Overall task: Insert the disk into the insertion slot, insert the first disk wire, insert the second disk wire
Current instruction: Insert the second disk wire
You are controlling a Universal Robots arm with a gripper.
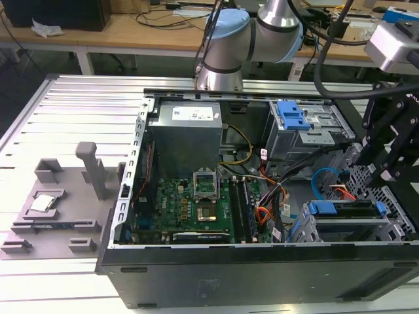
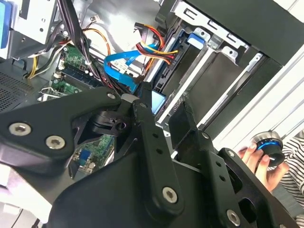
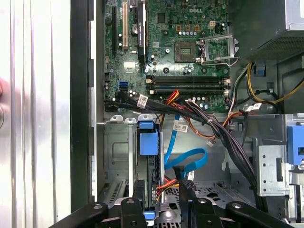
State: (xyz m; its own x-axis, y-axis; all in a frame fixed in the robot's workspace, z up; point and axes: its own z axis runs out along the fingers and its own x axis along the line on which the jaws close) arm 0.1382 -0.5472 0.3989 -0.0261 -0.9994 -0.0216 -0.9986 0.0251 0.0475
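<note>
Exterior view, left to right: disk seated lengthwise in the insertion slot. Above the slot's end toward the exterior view's right, gripper, jaws apart, straddling the disk's thin edge, apparently unclamped.

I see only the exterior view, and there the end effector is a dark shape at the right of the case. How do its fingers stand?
Observer: In the first wrist view the end effector is open; its fingers stand apart.
Operator: Where is the disk compared with them?
Observer: The disk shows edge-on beyond the gap, closer to one finger. I cannot tell if they touch.
Operator: Is somebody near the machine?
Observer: Yes. In the second wrist view a hand outside the case holds a round black thing with a blue ring.
</note>
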